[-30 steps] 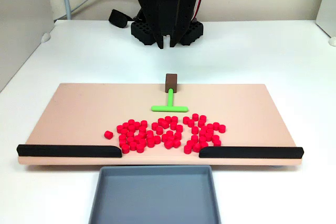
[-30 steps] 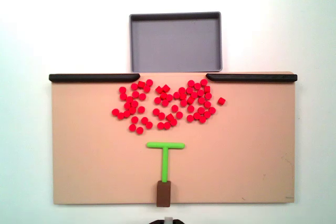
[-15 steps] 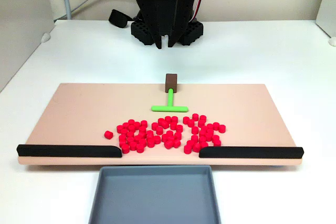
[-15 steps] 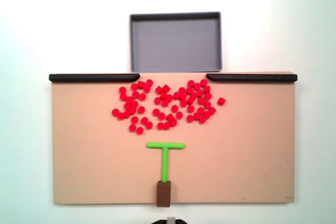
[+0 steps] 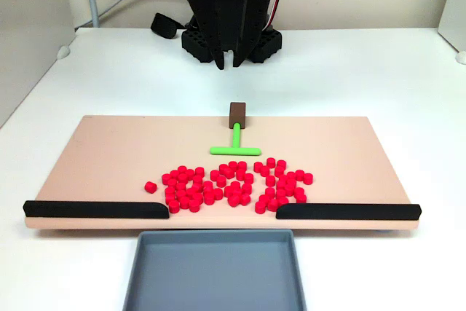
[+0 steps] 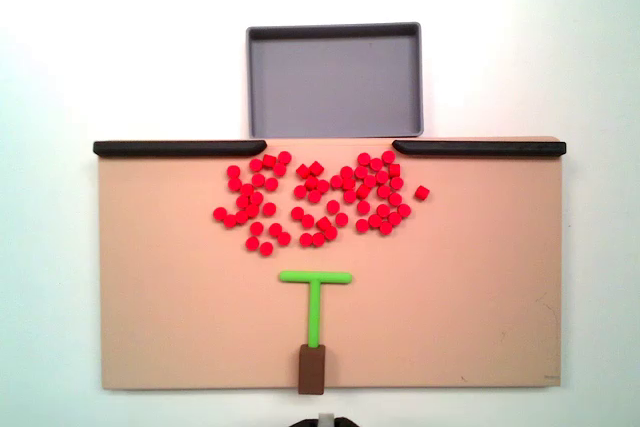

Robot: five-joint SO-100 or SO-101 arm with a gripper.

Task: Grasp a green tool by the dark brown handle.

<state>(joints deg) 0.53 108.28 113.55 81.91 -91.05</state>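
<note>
The green tool [image 5: 236, 145] lies flat on a peach-coloured board [image 5: 109, 151], a T shape whose thin stem runs from the crossbar to the dark brown handle [image 5: 237, 113]. In the front fixed view the handle sits at the board's far edge, at about the middle of its width, with the crossbar pointing toward the camera. In the top-down fixed view the same tool [image 6: 314, 299] has its handle [image 6: 312, 369] at the bottom edge of the board [image 6: 160, 327] and its crossbar above.

The jaws [image 5: 227, 65] hang above the white counter [image 5: 378, 78] behind the board, tips pointing down, a little left of the handle's line in the front view and well apart from it, with bare counter between. The two dark fingers stand nearly together, only a thin slit showing between the tips, and they grip nothing. In the top-down view a sliver of the arm [image 6: 322, 421] shows at the bottom edge, just below the handle.

Beyond the crossbar spreads a loose cluster of small red cylinders [image 5: 233, 183], one stray piece at its left in the front view. Two long black bars [image 5: 95, 209] line the board's near edge with a gap between them, and a grey tray [image 5: 215, 271] sits on the counter just outside that gap.
</note>
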